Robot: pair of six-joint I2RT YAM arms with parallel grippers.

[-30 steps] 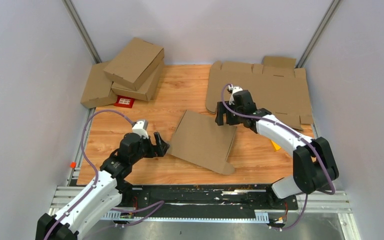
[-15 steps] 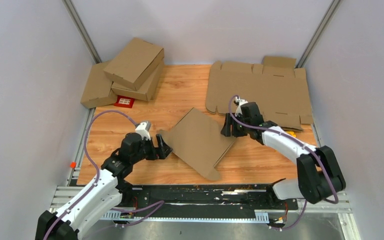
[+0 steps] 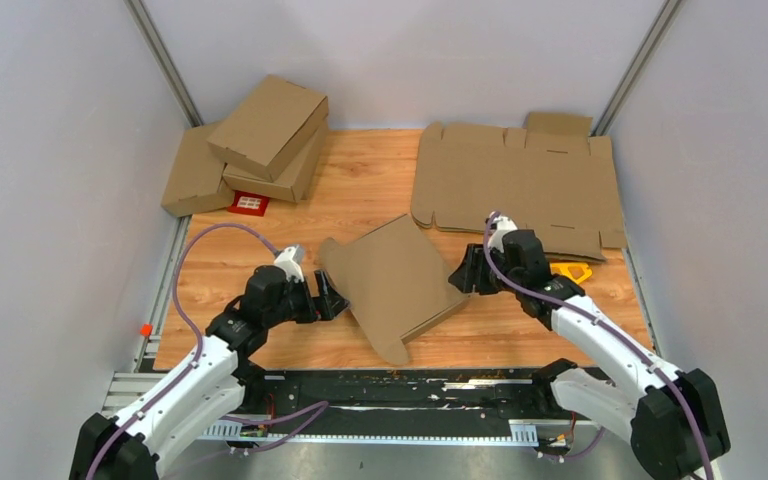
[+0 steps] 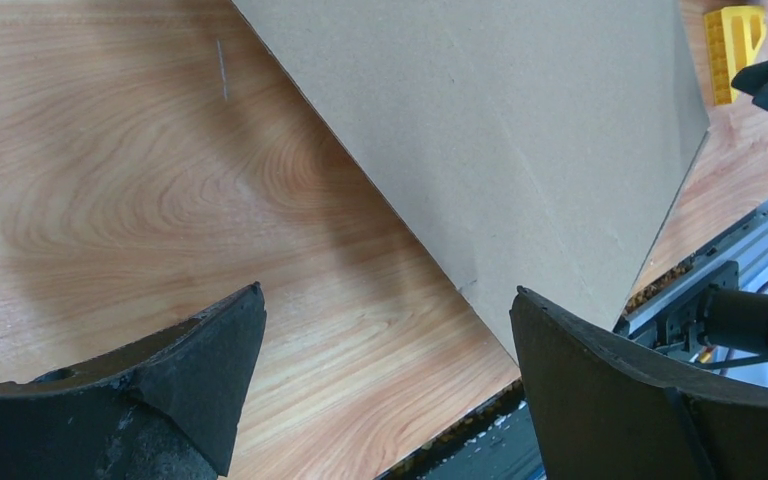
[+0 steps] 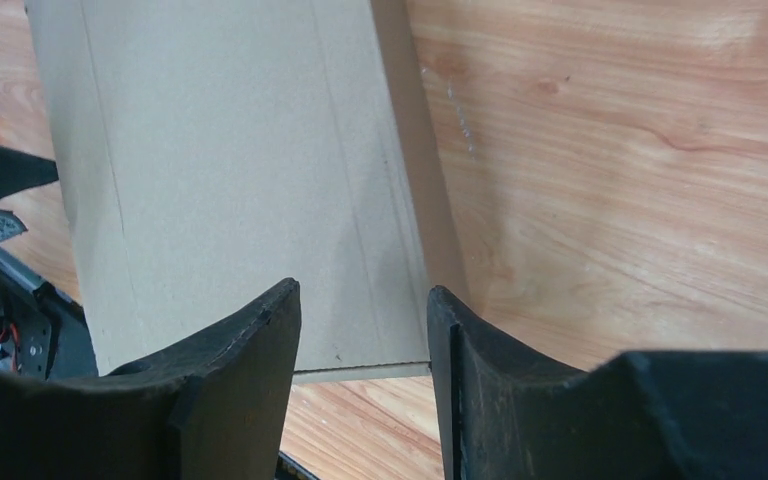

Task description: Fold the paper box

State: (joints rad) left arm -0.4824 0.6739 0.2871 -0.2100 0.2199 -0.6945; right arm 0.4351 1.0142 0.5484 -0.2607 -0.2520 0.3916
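Observation:
The paper box (image 3: 395, 285) is a closed flat brown mailer lying skewed at the table's middle, one corner near the front rail. My left gripper (image 3: 332, 298) is open at the box's left edge. In the left wrist view (image 4: 385, 292) its jaws stand wide apart over bare wood, with the box (image 4: 520, 130) just ahead and to the right. My right gripper (image 3: 463, 277) is open at the box's right corner. In the right wrist view (image 5: 360, 290) the box (image 5: 230, 170) shows between the parted jaws, and I cannot tell whether they touch it.
A stack of same-looking mailer boxes (image 3: 260, 140) sits at the back left by a red card (image 3: 249, 203). A large flat cardboard blank (image 3: 520, 185) lies at the back right. A yellow piece (image 3: 570, 270) lies behind my right gripper. A black rail (image 3: 410, 385) runs along the front edge.
The box has turned clockwise, its near corner swinging left toward the front rail. My right gripper moved nearer and to the right along with it. My left gripper barely shifted.

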